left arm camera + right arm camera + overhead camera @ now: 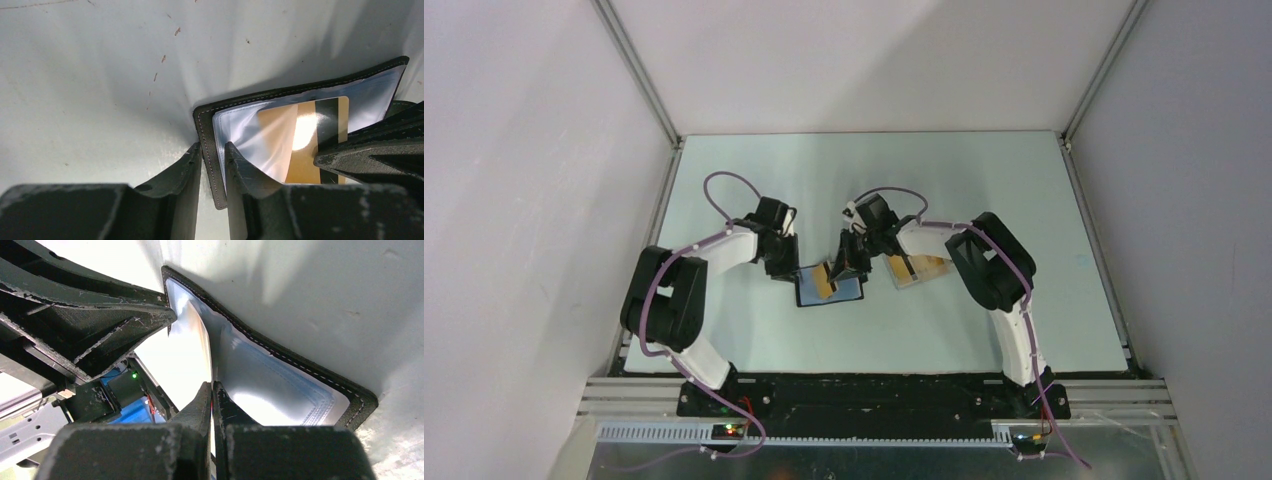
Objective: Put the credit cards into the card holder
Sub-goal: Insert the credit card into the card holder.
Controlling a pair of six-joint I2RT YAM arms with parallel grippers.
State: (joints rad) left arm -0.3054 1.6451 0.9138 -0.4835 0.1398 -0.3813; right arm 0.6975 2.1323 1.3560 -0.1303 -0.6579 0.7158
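White walls [524, 150] stand round a pale table [754, 330]. The left gripper [213, 150] is part open at the edge of the open wallet [205, 135], with one finger on each side of the black cover. The rest of the wallet lies flat just past its fingertips. A tray [909, 282] with more cards sits just to the right of the right gripper [212, 390]. That gripper's fingers are squeezed tight on a thin sheet, which I think is the orange card [300, 165]. The card is partly inside the clear pocket [240, 125].

A hard push could make the card catch on the pocket and bend. It could also drag the wallet away from the left gripper. If the right fingers pinch the pocket too, pulling away may bring the card back out. The two grippers are very close and might bump.
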